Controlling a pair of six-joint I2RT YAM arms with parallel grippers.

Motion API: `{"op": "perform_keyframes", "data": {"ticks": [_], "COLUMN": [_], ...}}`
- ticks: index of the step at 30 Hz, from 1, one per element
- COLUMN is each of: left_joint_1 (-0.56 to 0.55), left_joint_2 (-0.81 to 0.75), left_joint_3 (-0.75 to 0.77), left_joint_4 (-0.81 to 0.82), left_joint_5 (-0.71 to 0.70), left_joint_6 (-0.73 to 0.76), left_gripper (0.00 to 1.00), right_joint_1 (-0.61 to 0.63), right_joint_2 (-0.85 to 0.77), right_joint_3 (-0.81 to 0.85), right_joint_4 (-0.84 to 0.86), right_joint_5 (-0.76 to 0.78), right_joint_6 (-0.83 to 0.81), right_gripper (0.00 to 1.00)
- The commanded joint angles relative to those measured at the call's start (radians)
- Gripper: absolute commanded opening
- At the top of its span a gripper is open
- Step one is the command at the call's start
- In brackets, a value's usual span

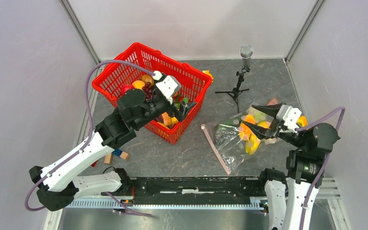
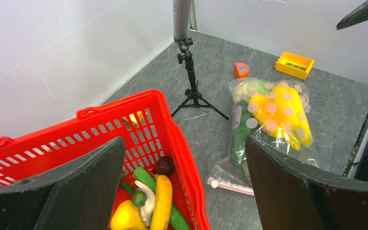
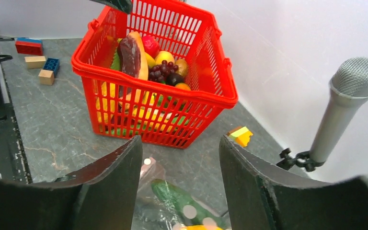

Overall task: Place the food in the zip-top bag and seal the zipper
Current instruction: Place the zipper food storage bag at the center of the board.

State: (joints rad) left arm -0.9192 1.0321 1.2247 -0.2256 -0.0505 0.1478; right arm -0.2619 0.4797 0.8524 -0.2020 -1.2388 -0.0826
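The clear zip-top bag point(image 1: 230, 139) lies on the grey table right of centre, holding yellow and orange food point(image 1: 251, 136) and a green cucumber point(image 2: 239, 136). Its pale pink zipper point(image 1: 215, 149) runs along the left edge; it also shows in the left wrist view point(image 2: 230, 186). My right gripper point(image 1: 257, 119) is open and empty, high above the bag's right part point(image 3: 167, 201). My left gripper point(image 1: 184, 108) is open and empty above the near right corner of the red mesh basket point(image 1: 124, 72), over more food point(image 2: 163, 201).
A microphone on a small tripod point(image 1: 242, 72) stands behind the bag. Building blocks point(image 1: 117, 154) lie left of the basket, and a yellow block point(image 2: 294, 64) and an orange piece point(image 2: 241, 69) lie beyond the bag. White walls close in the table on three sides.
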Motion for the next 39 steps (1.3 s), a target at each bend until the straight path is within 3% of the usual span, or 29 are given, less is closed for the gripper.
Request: {"op": "perform_keyframes", "data": {"ticks": [1,9,17,19,25,33,39], "left_joint_1": [0.004,0.003,0.005,0.006,0.014,0.019,0.028], "left_joint_2": [-0.022,-0.072,-0.134,-0.143,-0.171,-0.231,-0.370], "left_joint_3": [0.005,-0.029,-0.120,-0.134,-0.195,-0.203,-0.230], "left_joint_4": [0.040,-0.003,-0.004,-0.009,-0.005,-0.170,-0.213], "left_joint_5": [-0.004,-0.025,-0.107,-0.147,-0.309,-0.483,-0.612], "left_joint_6": [-0.047,-0.046,-0.080,-0.092,-0.152,-0.285,-0.277], "left_gripper": [1.00,1.00,1.00,1.00,1.00,1.00,1.00], "right_joint_1": [0.003,0.003,0.005,0.034,0.244,0.249,0.248], "right_joint_2": [-0.025,0.130,0.308,0.336,0.414,0.148,0.173], "right_joint_3": [0.056,-0.124,-0.371,-0.401,-0.299,-0.201,-0.103], "right_joint_4": [0.047,0.011,0.106,0.125,-0.090,0.063,0.070], "right_joint_5": [0.083,0.615,0.713,0.668,0.770,0.890,1.173], "right_joint_6": [0.028,0.223,0.312,0.310,0.166,0.163,0.128], "right_gripper": [0.65,0.65,0.66,0.66,0.72,0.82,0.86]}}
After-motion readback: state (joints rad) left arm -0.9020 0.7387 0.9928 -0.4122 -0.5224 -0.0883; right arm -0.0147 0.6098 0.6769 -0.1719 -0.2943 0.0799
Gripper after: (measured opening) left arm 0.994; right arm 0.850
